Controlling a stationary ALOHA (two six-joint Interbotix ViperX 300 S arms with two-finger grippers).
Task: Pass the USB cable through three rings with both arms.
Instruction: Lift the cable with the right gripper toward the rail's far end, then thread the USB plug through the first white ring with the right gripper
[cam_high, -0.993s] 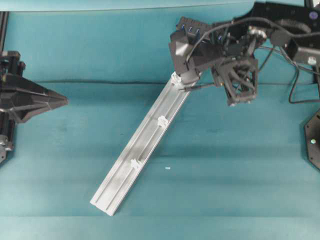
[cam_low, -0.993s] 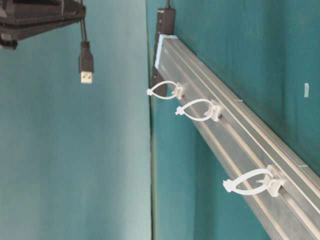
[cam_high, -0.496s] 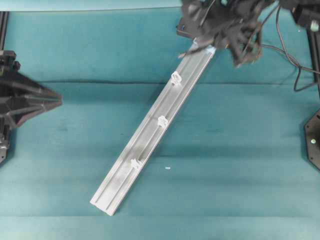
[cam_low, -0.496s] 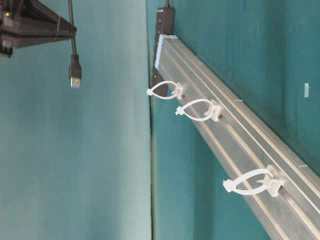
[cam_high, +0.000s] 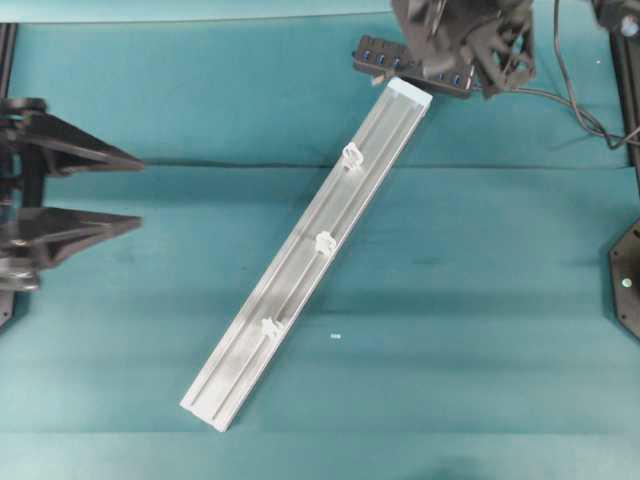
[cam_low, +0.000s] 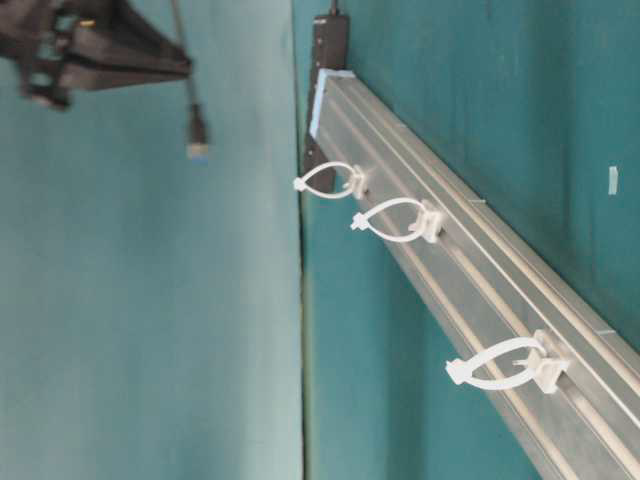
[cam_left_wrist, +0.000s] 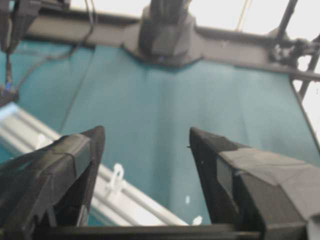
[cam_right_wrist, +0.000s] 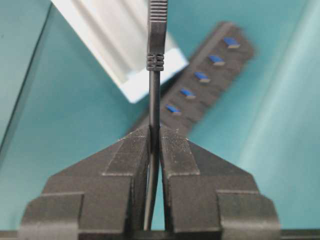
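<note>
The right gripper (cam_right_wrist: 154, 137) is pinching the USB cable (cam_right_wrist: 154, 107) just behind its plug, dangling it above the rail's (cam_high: 300, 265) far end, near the hub (cam_right_wrist: 205, 82). The left gripper (cam_high: 130, 192) is waiting well off to the rail's side, jaws spread wide and empty. No threading has begun, so I'm judging the next move needs the plug lined up with the nearest ring (cam_high: 351, 156).

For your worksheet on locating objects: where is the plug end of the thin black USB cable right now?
The thin black USB cable is pinched in the right gripper, its plug hanging in the air above the black multi-port hub at the far end of the silver aluminium rail.
</note>
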